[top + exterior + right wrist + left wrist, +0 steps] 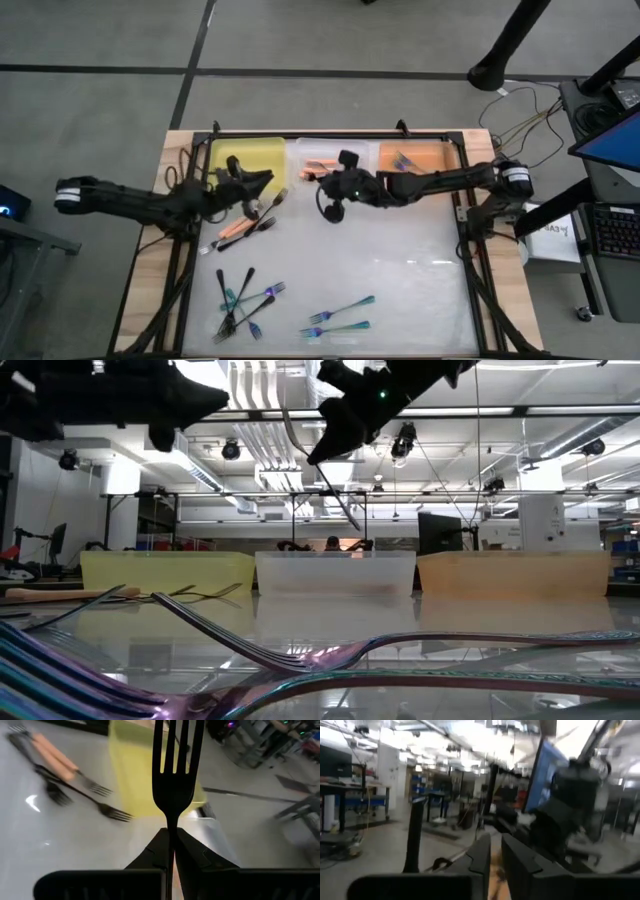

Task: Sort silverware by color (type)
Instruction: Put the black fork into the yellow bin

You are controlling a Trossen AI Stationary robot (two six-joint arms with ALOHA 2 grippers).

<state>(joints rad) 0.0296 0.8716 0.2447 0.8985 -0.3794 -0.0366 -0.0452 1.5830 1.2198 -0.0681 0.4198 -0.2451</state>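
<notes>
My right gripper (322, 180) is raised near the clear middle bin (330, 150) and is shut on a dark fork (174, 765), whose tines point away from the fingers toward the yellow bin (245, 155). In the low view the fork (340, 495) slants down below the gripper, above the bins. My left gripper (262, 182) is raised by the yellow bin, its fingers (480, 855) close together with nothing seen between them. Orange-handled and black forks (245, 228) lie on the table near it. Black and teal forks (240, 300) and two teal forks (340, 320) lie near the front edge. My right gripper pinches the fork's slim neck (171, 822), just behind the tines, between its two fingers. The fork lies across the fingers, and the tines stick out above the fingertips. The fork is lifted clear of the table and slants downward (345, 510). Its handle hangs down below the fingers.
Three bins stand along the far edge: yellow at left, clear in the middle, orange (420, 155) at right with forks in it. A dark frame (465, 230) borders the white work surface. The two grippers are close together near the bins.
</notes>
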